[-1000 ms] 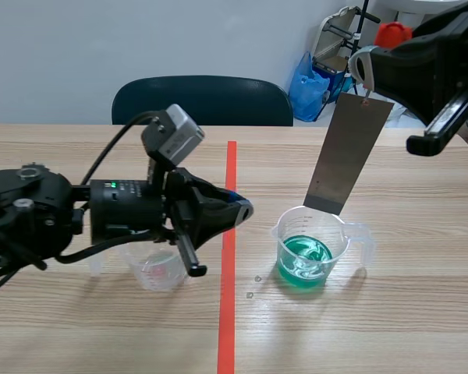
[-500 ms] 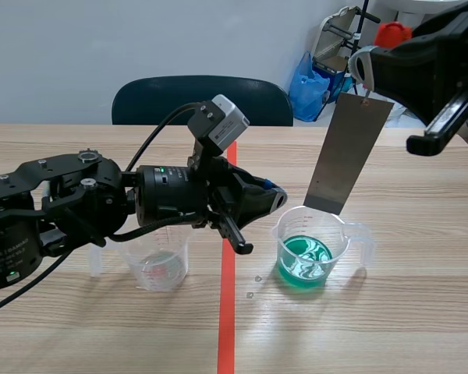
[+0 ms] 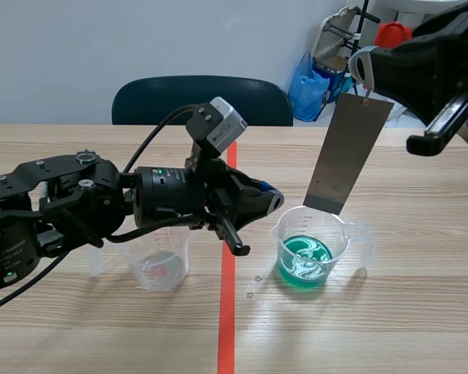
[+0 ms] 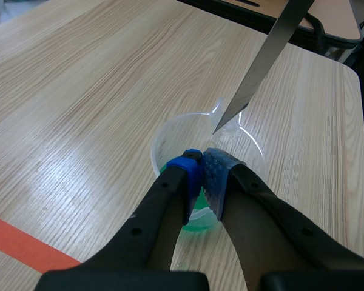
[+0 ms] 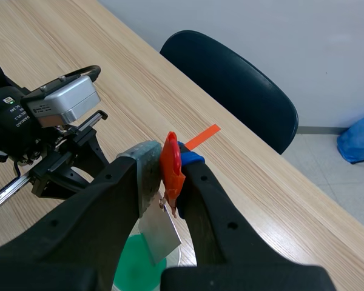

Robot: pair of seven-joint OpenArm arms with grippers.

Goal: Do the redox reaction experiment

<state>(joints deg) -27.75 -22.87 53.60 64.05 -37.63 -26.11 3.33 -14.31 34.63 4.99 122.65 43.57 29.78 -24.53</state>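
One grey metal strip [image 3: 349, 153] hung upright and slightly tilted over the right half of the table [image 3: 429, 327]. Its upper end was caught in an orange-red clip [image 5: 171, 168], and the right gripper [image 5: 166, 165] was clenched on that clip, one finger on each side of it. The strip's lower edge sat at about the level of the rim of a clear plastic beaker [image 3: 345, 248], over the beaker's far side. From the left wrist view its lowest corner appeared just inside the rim near the handle, and it did not look to be touching the green liquid [image 3: 304, 262] pooled in the bottom. The beaker stood just to the right of the red tape line [image 3: 227, 319], with its handle pointing away from that line.

The left gripper [image 3: 270, 199] hovered just beside the beaker's near rim, reaching across the tape line from the left. Its fingers were closed together, the blue dotted pads [image 4: 193, 171] pressed against each other with nothing between them.

A second clear beaker [image 3: 159, 266] stood left of the tape line, partly hidden under the left arm, with only a little pale liquid in it. It stood well apart from the first beaker.

Beyond the table's far edge stood a dark chair [image 3: 203, 97], and behind it to the right lay a blue bag [image 3: 310, 82] on the floor.
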